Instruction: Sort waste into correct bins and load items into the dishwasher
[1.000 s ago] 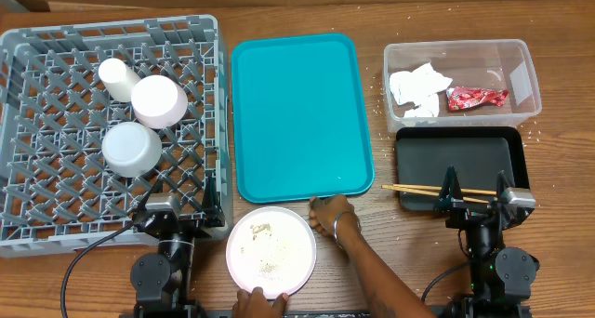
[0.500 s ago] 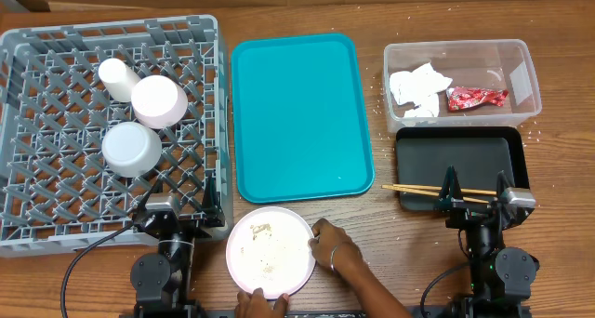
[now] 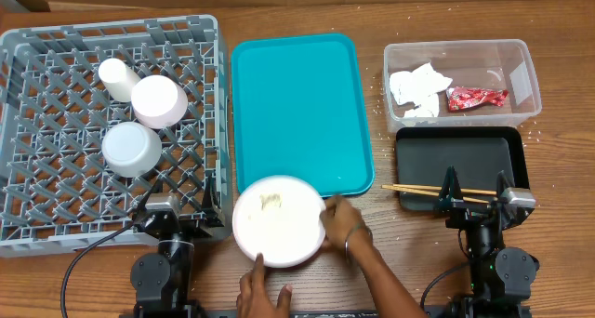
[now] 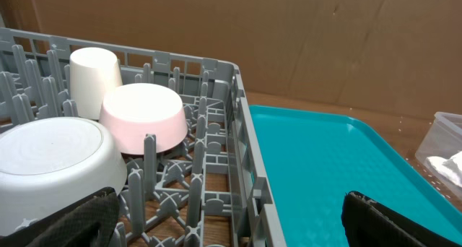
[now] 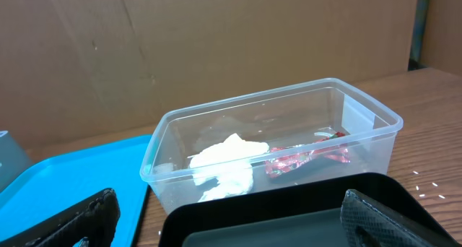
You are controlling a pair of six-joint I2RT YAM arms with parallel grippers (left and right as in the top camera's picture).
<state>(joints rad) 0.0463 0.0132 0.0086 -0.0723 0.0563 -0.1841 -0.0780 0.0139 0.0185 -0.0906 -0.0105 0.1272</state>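
The white plate [image 3: 279, 227], flecked with food grains [image 3: 271, 202], overlaps the near rim of the teal tray [image 3: 297, 104], and a person's arm [image 3: 369, 259] touches its edge. The left hand [image 3: 177, 211] and right hand [image 3: 476, 199] rest spread apart, holding nothing. It seems best to wait until the arm clears, then grip the rim and keep the plate level. The grains probably go to the black tray [image 3: 456, 155] before the plate goes in the dish rack [image 3: 56, 169].

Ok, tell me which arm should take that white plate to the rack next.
Left, likely. The plate sits at the teal tray's near corner, beside the open left claw and the dish rack. The right claw is far off, by the black tray.
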